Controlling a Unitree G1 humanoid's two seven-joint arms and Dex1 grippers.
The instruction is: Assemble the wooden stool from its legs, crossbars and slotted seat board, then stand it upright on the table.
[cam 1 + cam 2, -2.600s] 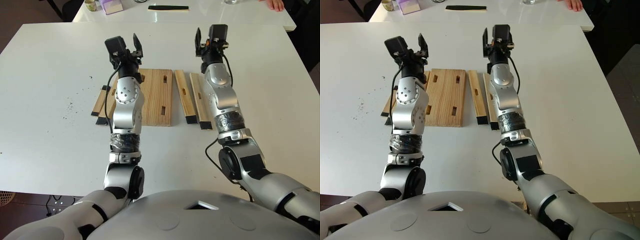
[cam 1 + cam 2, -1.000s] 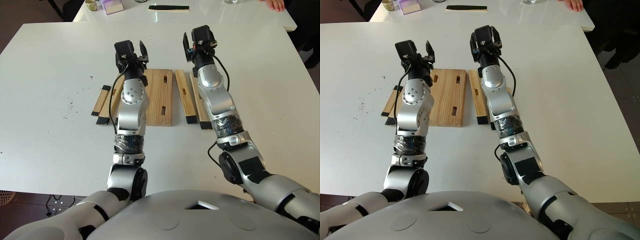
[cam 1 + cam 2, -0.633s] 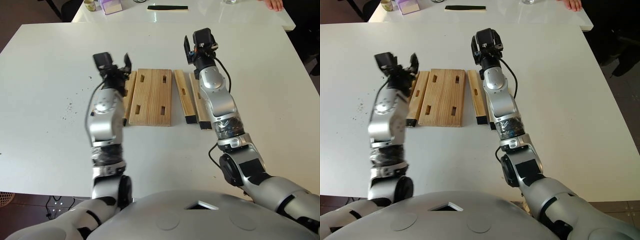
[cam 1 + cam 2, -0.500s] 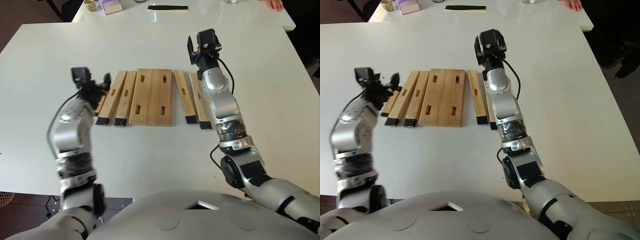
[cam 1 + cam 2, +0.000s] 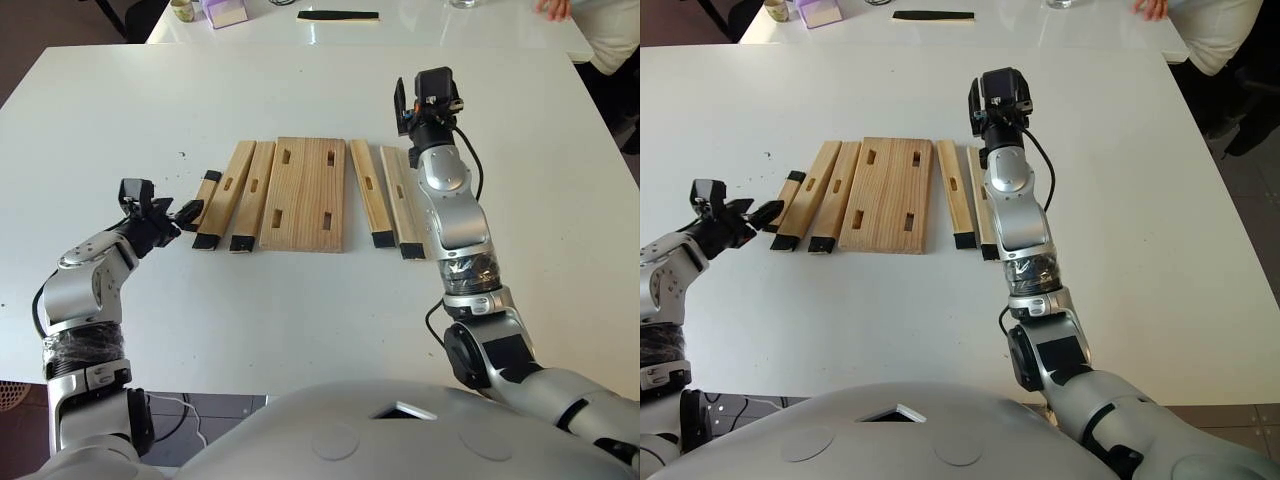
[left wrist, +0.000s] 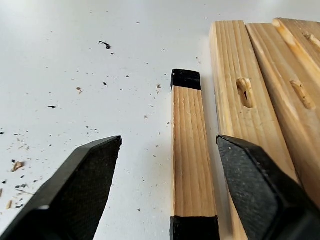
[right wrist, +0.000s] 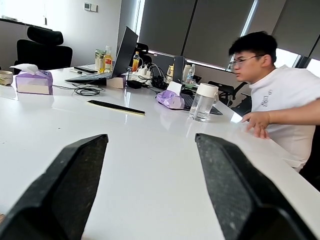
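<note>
Rightmost leg [image 5: 396, 195] hidden partly under right arm [image 5: 452, 205], short crossbar [image 6: 192, 165] cropped at near end

Silver arms [image 5: 447, 195], black cables [image 5: 477, 170]

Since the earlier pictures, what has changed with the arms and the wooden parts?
The left end effector swung from near the seat board out to the robot's left and down, now open at the short crossbar. The right end effector shifted only slightly, still raised and open. No wooden part moved; nothing was grasped.
</note>
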